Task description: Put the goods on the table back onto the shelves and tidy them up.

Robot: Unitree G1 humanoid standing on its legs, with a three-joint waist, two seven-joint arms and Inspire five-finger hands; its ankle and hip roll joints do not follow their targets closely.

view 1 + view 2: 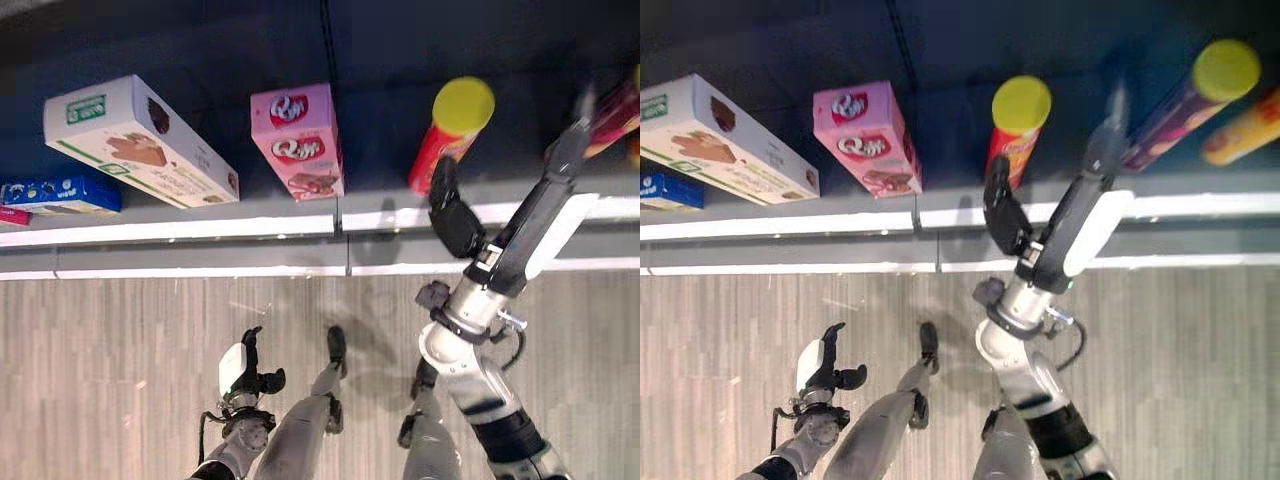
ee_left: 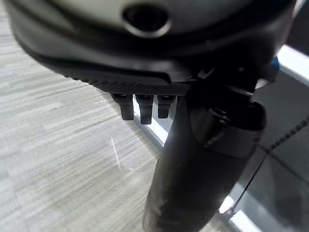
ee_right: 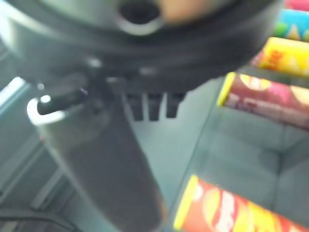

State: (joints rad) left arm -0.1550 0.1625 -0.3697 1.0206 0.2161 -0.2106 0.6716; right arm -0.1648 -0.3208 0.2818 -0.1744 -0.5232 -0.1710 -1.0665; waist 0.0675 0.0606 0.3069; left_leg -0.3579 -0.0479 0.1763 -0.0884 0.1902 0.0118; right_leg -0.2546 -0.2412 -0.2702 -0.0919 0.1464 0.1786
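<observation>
left robot hand [image 1: 248,372] low, right robot hand [image 1: 1092,190] at shelf [image 1: 200,232]

Shelf [image 1: 790,225] across top, white front rail. On it: white box [image 1: 715,135] far left, blue pack [image 1: 665,190] under its left end, pink box [image 1: 868,135], red can [image 1: 1018,125] with yellow lid, purple can [image 1: 1195,100] tilted, orange can [image 1: 1240,135] at right edge. Right hand [image 1: 1090,205] raised at shelf between red and purple cans, fingers straight, thumb by red can. Left hand [image 1: 825,370] low over wood floor [image 1: 1200,350], fingers relaxed, holding nothing.
</observation>
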